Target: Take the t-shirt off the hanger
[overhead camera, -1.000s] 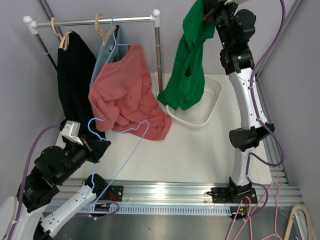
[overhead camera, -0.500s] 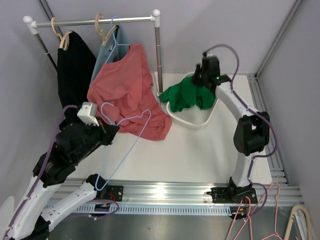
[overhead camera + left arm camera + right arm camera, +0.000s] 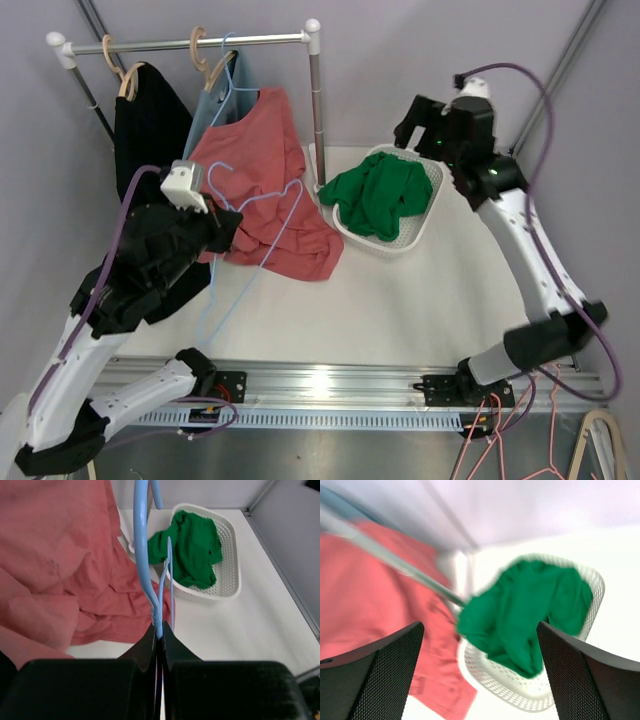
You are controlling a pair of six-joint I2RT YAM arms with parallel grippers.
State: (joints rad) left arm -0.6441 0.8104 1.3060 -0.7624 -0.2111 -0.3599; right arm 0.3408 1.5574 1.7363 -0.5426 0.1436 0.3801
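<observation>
A: Whereabouts of the green t-shirt [image 3: 378,195]?

B: Lies bunched in the white basket [image 3: 400,243] at the far side of the table [image 3: 400,300], one fold spilling over the left rim. Off the hanger, touching neither arm.

A: And the right gripper [image 3: 480,626]?

B: Hangs above the basket's far rim, fingers spread wide apart, clasping nothing. Looks down on the green heap in the wrist view.

A: The left gripper [image 3: 159,636]?

B: Raised at the left, pinched tight together on the thin wire of the blue hanger [image 3: 142,555]. Wire frame slanting down toward the near edge in the overhead view.

A: Around it?

B: Just behind the hanger, a red shirt [image 3: 255,190], hung from the rack [image 3: 190,44] and trailing onto the table. Further left on the same rail, a black garment [image 3: 150,140].
</observation>
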